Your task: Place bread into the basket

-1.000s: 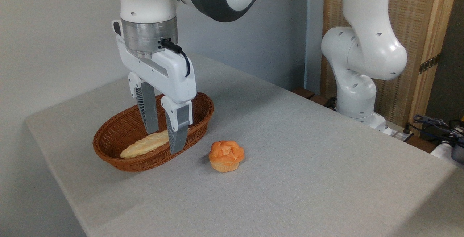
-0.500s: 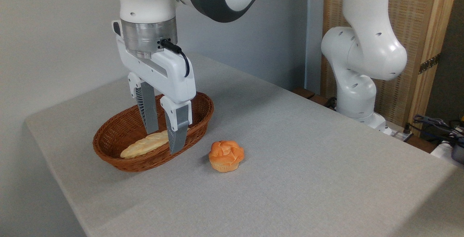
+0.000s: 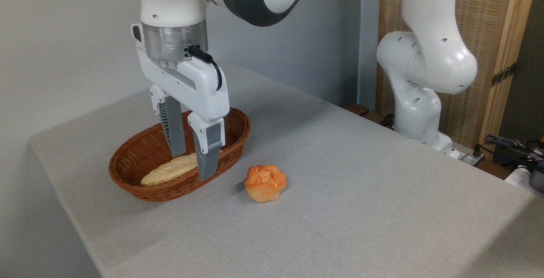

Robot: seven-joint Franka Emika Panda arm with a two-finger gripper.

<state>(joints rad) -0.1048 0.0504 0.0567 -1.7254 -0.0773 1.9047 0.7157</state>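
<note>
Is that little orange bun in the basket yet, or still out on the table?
Out. The orange bun sits on the grey table, just right of the basket, apart from its rim. Only the long pale loaf lies inside.

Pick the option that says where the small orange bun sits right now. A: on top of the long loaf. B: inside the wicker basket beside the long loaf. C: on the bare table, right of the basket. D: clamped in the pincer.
C: the orange bun rests on the grey table, apart from the basket, while the open pincer hangs over the long loaf inside the basket.
</note>
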